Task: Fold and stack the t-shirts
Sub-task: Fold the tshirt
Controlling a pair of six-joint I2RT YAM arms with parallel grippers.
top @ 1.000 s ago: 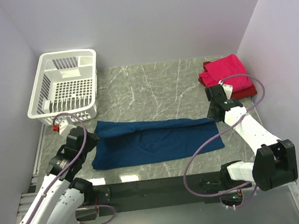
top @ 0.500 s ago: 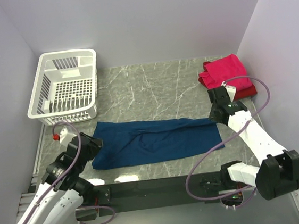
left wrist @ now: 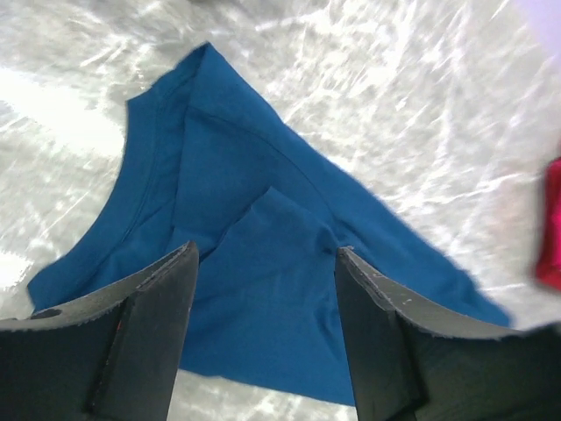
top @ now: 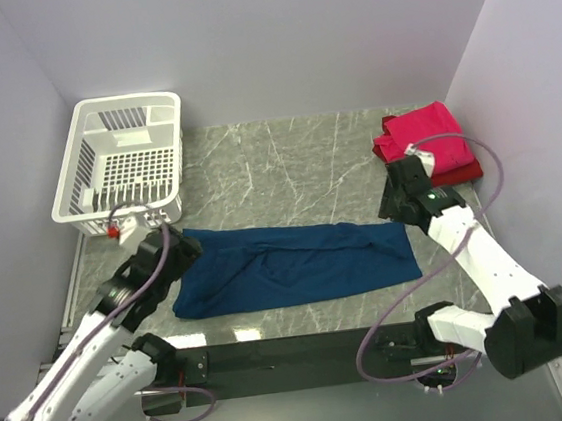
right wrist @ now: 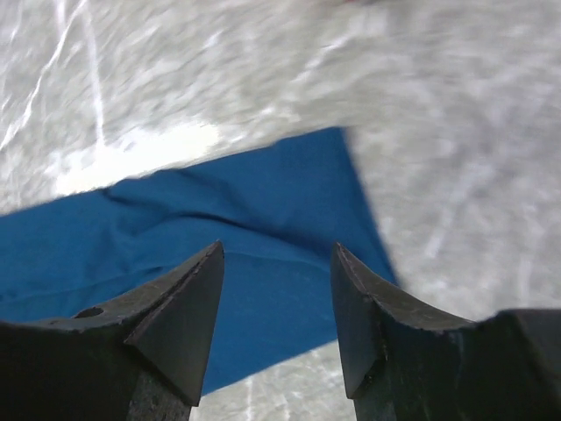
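Note:
The navy blue t-shirt (top: 297, 266) lies on the marble table as a long band, folded lengthwise, with no print showing. My left gripper (top: 181, 249) hovers open over its left end; the left wrist view shows the shirt's edge and creased cloth (left wrist: 254, 228) below the spread fingers (left wrist: 158, 298), which hold nothing. Above the shirt's right end my right gripper (top: 392, 207) is open too. The right wrist view shows the cloth's corner (right wrist: 289, 202) between and beyond the empty jaws. A folded pinkish-red t-shirt (top: 420, 132) rests on a darker red one (top: 464, 170) at the back right.
A white slotted basket (top: 121, 167), holding nothing, stands at the back left corner. Walls close in the table on the left, back and right. Bare marble (top: 286, 165) stretches between the basket and the red stack.
Both grippers have gone from shut to open and let go of the navy shirt's ends. The shirt now lies flat, and both grippers have drawn up and slightly away from it.

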